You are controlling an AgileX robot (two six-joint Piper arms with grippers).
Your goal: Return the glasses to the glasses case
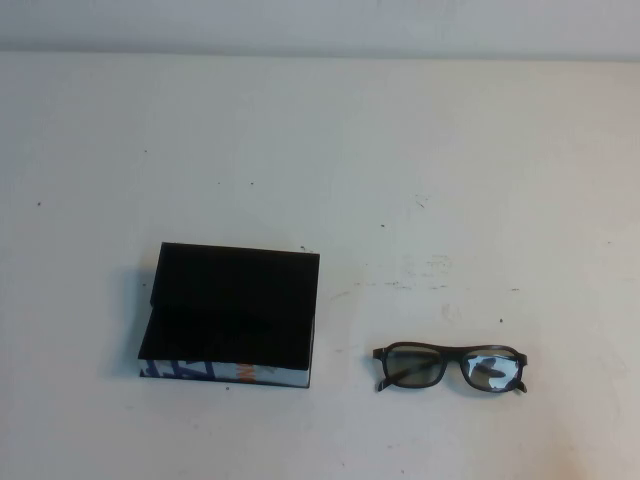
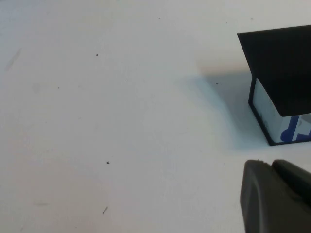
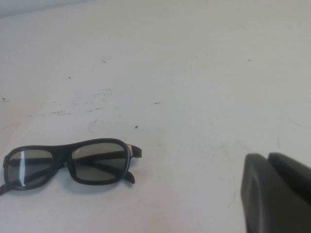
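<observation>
case: the glasses case sat on the desk, left
glasses: the glasses lay right of it, apart

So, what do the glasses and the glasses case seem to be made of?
The glasses: likely a thin dark plastic frame, smooth, with grey-tinted glossy lenses that reflect light. The glasses case: probably cardboard or a covered board, matte black on top, with a printed blue, white and orange side; I cannot be sure. Left gripper and right gripper show only at their wrist views' edge, touching neither.
</observation>
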